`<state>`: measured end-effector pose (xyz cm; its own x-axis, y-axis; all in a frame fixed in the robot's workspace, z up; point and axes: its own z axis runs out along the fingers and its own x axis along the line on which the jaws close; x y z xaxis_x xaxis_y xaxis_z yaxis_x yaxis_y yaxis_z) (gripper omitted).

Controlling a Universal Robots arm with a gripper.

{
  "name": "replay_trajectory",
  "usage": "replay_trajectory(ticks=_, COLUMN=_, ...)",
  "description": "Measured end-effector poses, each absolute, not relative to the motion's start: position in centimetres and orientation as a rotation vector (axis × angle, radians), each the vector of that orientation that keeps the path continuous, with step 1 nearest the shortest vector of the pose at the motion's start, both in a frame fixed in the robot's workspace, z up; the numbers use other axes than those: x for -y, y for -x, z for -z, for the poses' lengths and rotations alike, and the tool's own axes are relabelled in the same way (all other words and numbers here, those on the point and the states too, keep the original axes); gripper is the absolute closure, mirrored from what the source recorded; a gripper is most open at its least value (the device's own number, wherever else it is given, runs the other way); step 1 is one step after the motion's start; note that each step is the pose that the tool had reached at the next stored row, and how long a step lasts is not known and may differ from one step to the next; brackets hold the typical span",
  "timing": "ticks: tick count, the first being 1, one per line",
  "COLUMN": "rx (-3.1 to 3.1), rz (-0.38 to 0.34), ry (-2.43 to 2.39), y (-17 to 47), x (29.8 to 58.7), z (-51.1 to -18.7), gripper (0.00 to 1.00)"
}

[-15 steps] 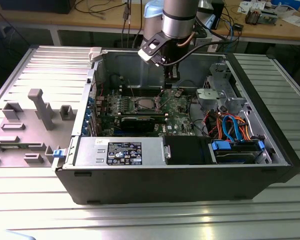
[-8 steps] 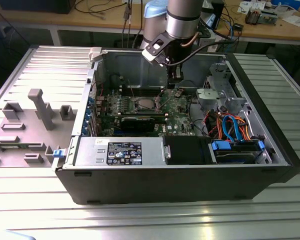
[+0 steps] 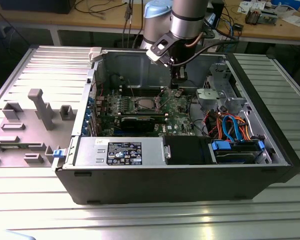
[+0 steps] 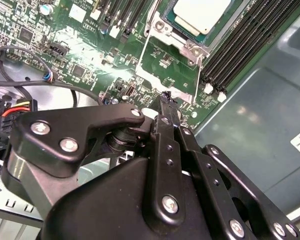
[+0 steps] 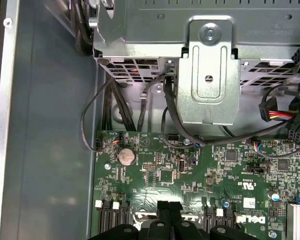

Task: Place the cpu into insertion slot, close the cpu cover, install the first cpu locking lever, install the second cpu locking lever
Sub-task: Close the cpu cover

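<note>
The small silver-topped square cpu (image 4: 202, 12) sits in the metal-rimmed insertion slot (image 4: 186, 33) on the green board (image 4: 80, 45). The thin silvery cpu cover (image 4: 142, 62) lies flipped open beside it. The black gripper (image 4: 165, 100) has its fingers together and empty, near the cover's free edge. Closing the cover seems to be the step in hand, and it calls for swinging that frame over the chip.
</note>
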<state>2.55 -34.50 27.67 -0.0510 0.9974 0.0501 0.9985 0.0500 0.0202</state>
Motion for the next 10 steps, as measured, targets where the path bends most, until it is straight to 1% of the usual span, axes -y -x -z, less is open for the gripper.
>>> replay_trajectory(ticks=10, rx=2.26, rz=0.077, ry=2.148, y=-2.76, x=34.5, z=-27.67, gripper=0.89)
